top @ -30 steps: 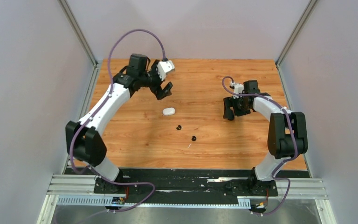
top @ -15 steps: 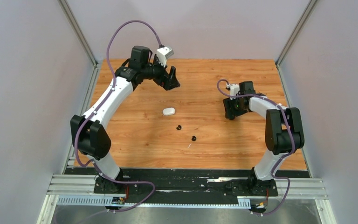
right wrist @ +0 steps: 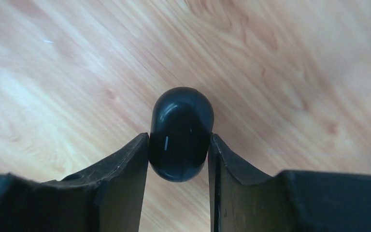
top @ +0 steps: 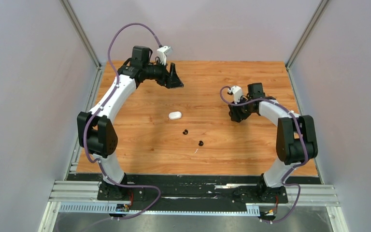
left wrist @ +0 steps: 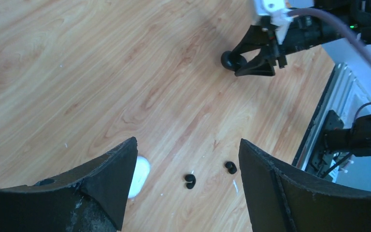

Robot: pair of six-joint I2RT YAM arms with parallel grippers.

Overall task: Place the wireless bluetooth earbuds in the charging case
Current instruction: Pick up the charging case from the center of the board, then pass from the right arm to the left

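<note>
Two tiny black earbuds (top: pixel 185 131) (top: pixel 201 143) lie apart on the wood at mid-table; the left wrist view shows them too (left wrist: pixel 190 181) (left wrist: pixel 230 167). A closed white oval case (top: pixel 175 115) lies just behind them, partly hidden by my finger in the left wrist view (left wrist: pixel 141 170). My left gripper (top: pixel 175 81) is open and empty, raised at the back of the table, well behind the white case. My right gripper (right wrist: pixel 178 145) is shut on a closed black oval case (right wrist: pixel 181 131) low over the table at the right (top: pixel 235 116). No white earbuds show.
The wooden table (top: pixel 140 145) has grey walls at the left, right and back. A metal rail (top: pixel 193 193) with the arm bases runs along the near edge. A small white speck (top: pixel 196 151) lies near the front earbud.
My left gripper has swung back and turned away from the white case. My right gripper has shifted a little to the left with the black case. The earbuds and white case have not moved.
</note>
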